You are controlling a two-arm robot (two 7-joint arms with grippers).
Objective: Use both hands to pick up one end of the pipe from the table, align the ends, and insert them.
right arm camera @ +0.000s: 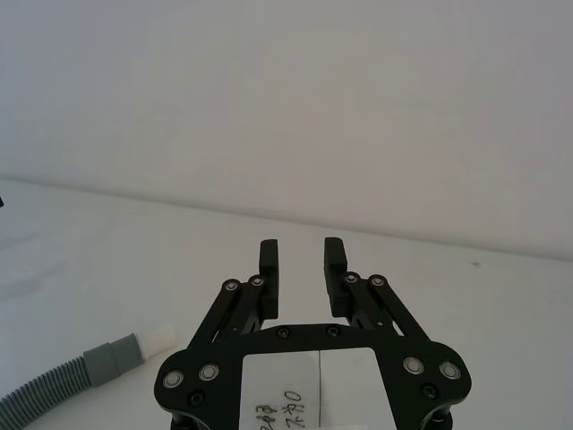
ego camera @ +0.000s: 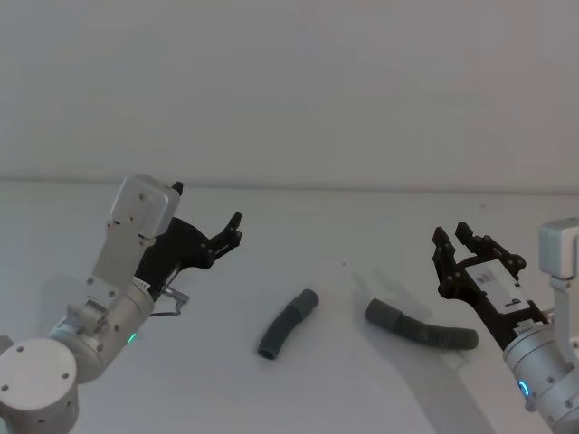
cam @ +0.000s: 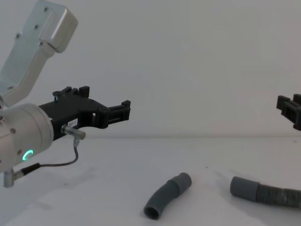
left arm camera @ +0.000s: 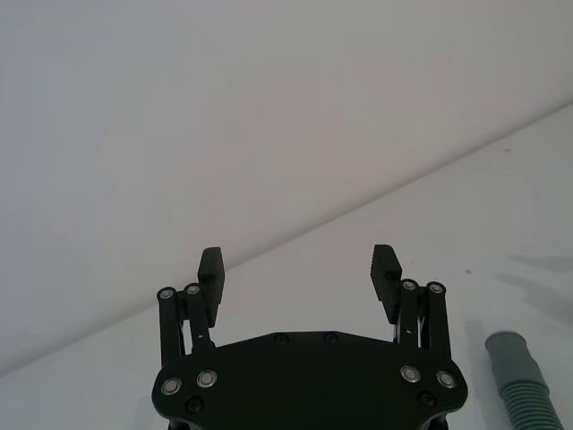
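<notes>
Pipe pieces, a bent ribbed tube [ego camera: 287, 324] and a ribbed hose [ego camera: 425, 331], are laid apart on the matt white table [ego camera: 317, 226] between the left gripper [left arm camera: 298, 264], held wide open, and the right gripper [right arm camera: 302, 246], narrowly parted, both empty.

Holding the left pincer [left arm camera: 298, 264] aloft, tips spread wide; holding the right pincer [right arm camera: 302, 253] aloft, tips only narrowly apart
</notes>
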